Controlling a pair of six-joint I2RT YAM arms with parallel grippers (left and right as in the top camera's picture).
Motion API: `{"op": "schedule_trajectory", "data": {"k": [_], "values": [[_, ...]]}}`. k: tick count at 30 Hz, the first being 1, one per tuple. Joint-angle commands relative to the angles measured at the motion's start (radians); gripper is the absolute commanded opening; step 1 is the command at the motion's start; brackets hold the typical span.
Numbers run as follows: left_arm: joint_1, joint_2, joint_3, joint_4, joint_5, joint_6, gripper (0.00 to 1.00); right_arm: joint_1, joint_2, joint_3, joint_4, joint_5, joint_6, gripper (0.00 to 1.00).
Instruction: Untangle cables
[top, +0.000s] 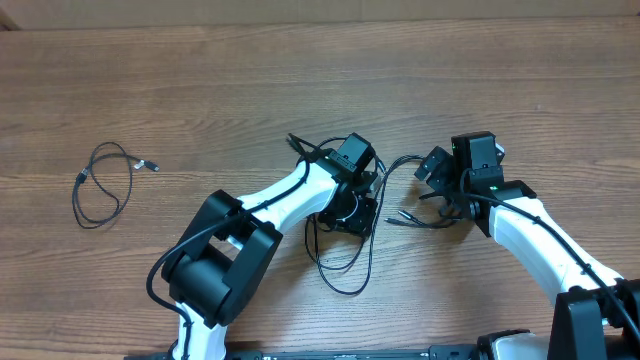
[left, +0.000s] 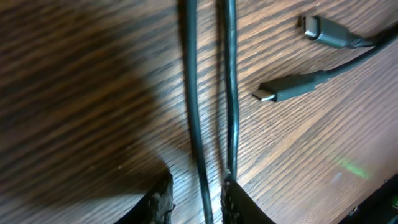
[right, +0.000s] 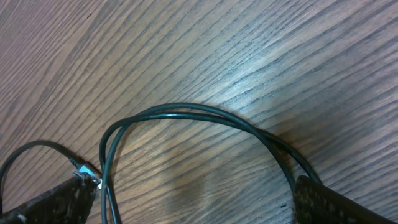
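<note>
A brown wood-grain table is filling the overhead view. One thin black cable coiled in a loose loop is lying alone at nine o'clock. A tangle of thin black cords is lying near centre, toward six o'clock, partly hidden beneath the left gripper. Its jaws are standing slightly apart, with one cord running loose between them. Two silver-tipped black plugs are resting at its two o'clock, their cords running toward the right gripper. The right gripper is hovering, jaws spread wide, over a cord loop and gripping nothing.
</note>
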Motion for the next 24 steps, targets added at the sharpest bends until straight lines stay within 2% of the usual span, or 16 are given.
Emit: {"op": "schedule_trajectory", "data": {"k": [1, 3, 11, 24], "values": [[-0.005, 0.033, 0.008, 0.017, 0.003, 0.027, 0.27, -0.003, -0.005, -0.012, 0.002, 0.017, -0.003, 1.00], [-0.005, 0.033, 0.008, 0.024, 0.003, 0.027, 0.27, -0.003, -0.005, -0.012, 0.002, 0.017, -0.003, 1.00], [-0.007, 0.033, 0.008, 0.026, 0.003, 0.027, 0.19, -0.003, -0.005, -0.012, 0.002, 0.017, -0.003, 1.00], [-0.014, 0.033, 0.008, -0.002, 0.007, 0.023, 0.19, -0.003, -0.005, -0.012, 0.002, 0.017, -0.003, 1.00]]}}
